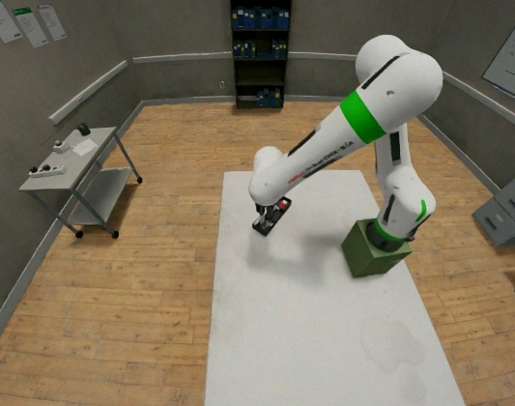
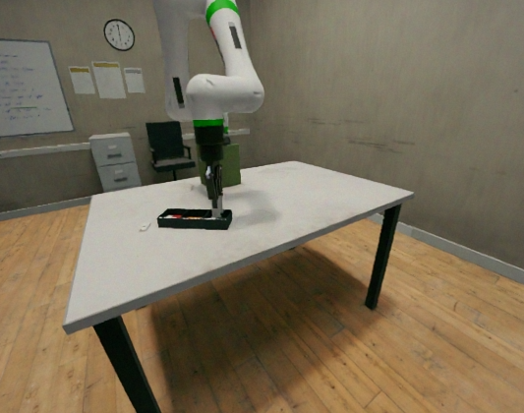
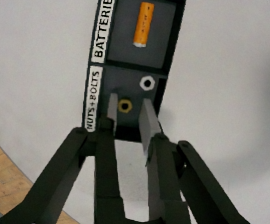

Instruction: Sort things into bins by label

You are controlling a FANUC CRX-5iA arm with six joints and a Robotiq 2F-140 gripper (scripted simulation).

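"Status?"

"Pincer (image 1: 265, 219) (image 2: 216, 214) (image 3: 128, 107) partly apart, gripping nothing; brass nut (image 3: 125, 105) and silver nut (image 3: 147, 83) in NUTS+BOLTS, battery (image 3: 143, 25) in BATTERIES."

"Left?"

"White thing (image 2: 145, 226) beside the bins (image 1: 259, 229) (image 2: 193, 224) (image 3: 131, 133); label match unclear."

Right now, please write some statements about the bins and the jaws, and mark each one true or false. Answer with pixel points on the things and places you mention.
1. The battery (image 3: 143, 25) lies in the bin with the label BATTERIES. True.
2. The jaws are shut tight on a nut. False: they stand apart and hold nothing.
3. Two nuts, one pale (image 3: 147, 83) and one brass (image 3: 125, 105), are in the NUTS+BOLTS bin. True.
4. The battery is blue. False: it is orange, with a pale end.
5. A small white thing (image 2: 145, 226) lies on the table (image 2: 291, 197) outside the bins. True.
6. The pale nut lies on the table. False: it is in the NUTS+BOLTS bin.
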